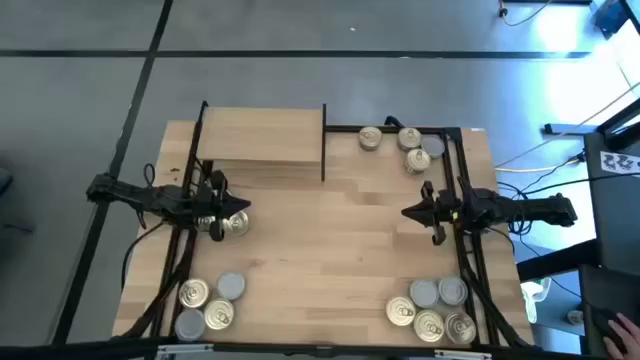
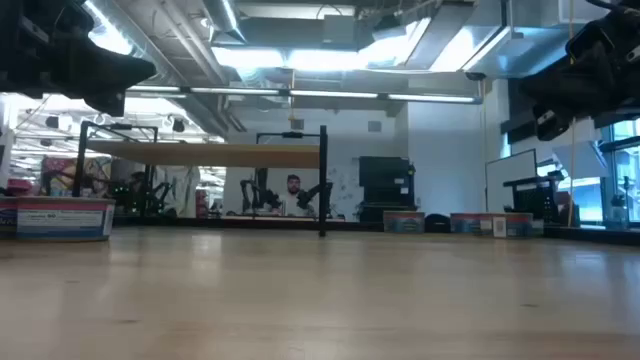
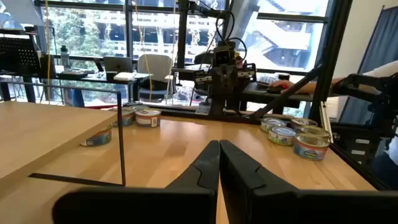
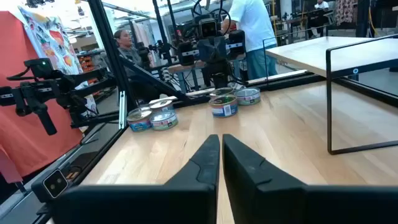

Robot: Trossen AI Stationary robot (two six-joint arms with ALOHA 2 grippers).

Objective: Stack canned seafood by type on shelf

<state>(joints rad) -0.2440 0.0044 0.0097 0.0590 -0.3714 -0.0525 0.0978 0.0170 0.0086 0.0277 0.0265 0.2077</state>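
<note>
bright ceiling lights, window glare, soft focus, faint shadows.

A robotics lab in an open industrial hall: exposed ceiling ducts [image 2: 300,25] and strip lights overhead, a grey floor [image 1: 300,25] marked with dark lines, other robot arm rigs [image 4: 211,37] on far benches, monitors [image 2: 385,180], an office chair [image 3: 152,68], and large windows [image 3: 155,25].

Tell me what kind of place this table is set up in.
Most likely a robotics lab or open workshop. Exposed ceiling ducts and strip lights run overhead, other arm rigs stand on nearby benches, and desks with chairs sit by large windows. The wooden table itself carries tins and a small shelf.
</note>
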